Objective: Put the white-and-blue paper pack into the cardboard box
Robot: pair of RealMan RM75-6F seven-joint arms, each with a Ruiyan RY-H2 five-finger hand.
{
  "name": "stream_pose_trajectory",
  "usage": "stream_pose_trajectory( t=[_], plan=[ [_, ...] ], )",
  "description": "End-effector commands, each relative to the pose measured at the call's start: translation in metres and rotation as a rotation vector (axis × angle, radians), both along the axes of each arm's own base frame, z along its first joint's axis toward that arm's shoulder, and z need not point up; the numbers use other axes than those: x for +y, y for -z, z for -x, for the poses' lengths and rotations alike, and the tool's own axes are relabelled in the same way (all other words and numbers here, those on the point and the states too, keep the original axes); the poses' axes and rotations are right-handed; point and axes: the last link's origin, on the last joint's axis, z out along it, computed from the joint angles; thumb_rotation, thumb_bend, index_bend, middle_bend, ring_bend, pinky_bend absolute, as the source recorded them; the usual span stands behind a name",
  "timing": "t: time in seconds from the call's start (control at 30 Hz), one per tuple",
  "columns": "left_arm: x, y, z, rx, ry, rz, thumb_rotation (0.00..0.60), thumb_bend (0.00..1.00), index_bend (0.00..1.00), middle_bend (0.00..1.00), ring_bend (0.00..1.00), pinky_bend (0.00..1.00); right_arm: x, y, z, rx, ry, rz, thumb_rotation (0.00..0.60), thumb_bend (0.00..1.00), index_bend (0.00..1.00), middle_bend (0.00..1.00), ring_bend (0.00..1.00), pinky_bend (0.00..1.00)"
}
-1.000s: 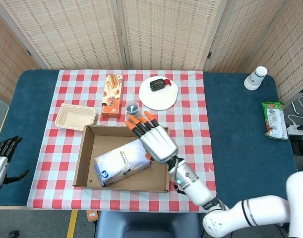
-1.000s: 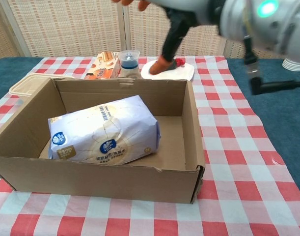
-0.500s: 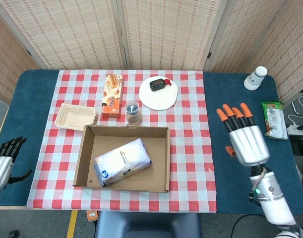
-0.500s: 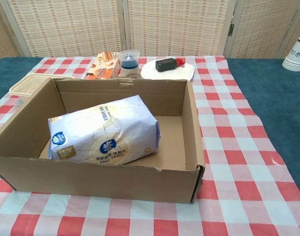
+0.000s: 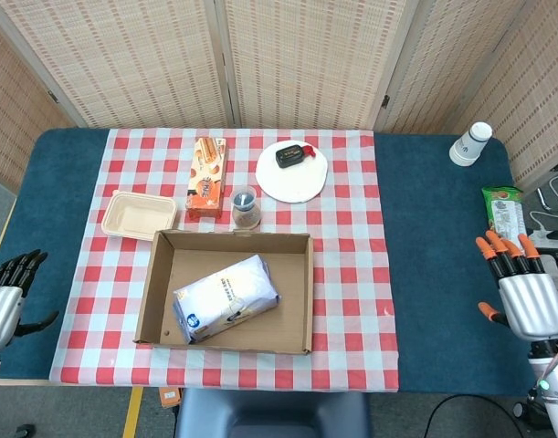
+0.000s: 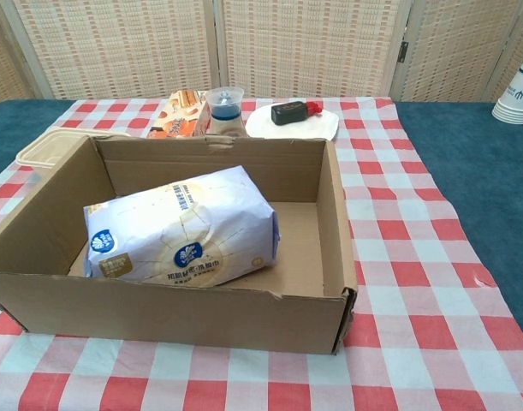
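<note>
The white-and-blue paper pack (image 5: 226,297) (image 6: 181,228) lies on its side inside the open cardboard box (image 5: 297,294) (image 6: 328,214), leaning toward the box's left half. My right hand (image 5: 525,292) hangs off the table's right edge, fingers spread with orange tips, holding nothing. My left hand (image 5: 6,297) sits beyond the table's left edge, dark fingers apart and empty. Neither hand appears in the chest view.
Behind the box stand a small cup (image 5: 246,207), an orange snack box (image 5: 206,176), a beige tray (image 5: 139,215) and a white plate (image 5: 306,178) with a dark object. A paper cup (image 5: 470,143) and a green packet (image 5: 502,217) lie at the right.
My right hand has drawn away from above the box, moving right and toward the table's near right edge. The pack stays in the box. The left hand has barely moved.
</note>
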Motion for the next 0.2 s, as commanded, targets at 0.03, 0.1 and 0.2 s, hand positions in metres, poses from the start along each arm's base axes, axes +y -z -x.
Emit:
stream_pose_trajectory(
  t=[0.03, 0.1, 0.2],
  plan=[
    [-0.0005, -0.0003, -0.0007, -0.002, 0.003, -0.001, 0.6, 0.21, 0.0, 0.0, 0.0, 0.07, 0.0017, 0.0073, 0.0055, 0.004, -0.012, -0.012, 0.6, 0.0, 0.0, 0.0, 0.0, 0.0],
    [-0.0008, -0.0003, -0.0003, -0.002, 0.0, 0.001, 0.6, 0.21, 0.0, 0.0, 0.0, 0.07, 0.0004, 0.0094, 0.0078, 0.004, -0.016, -0.011, 0.6, 0.0, 0.0, 0.0, 0.0, 0.0],
    [-0.0003, 0.0007, -0.0005, -0.002, 0.001, 0.005, 0.6, 0.21, 0.0, 0.0, 0.0, 0.07, -0.0015, 0.0119, 0.0112, -0.011, -0.011, -0.014, 0.6, 0.0, 0.0, 0.0, 0.0, 0.0]
  ],
)
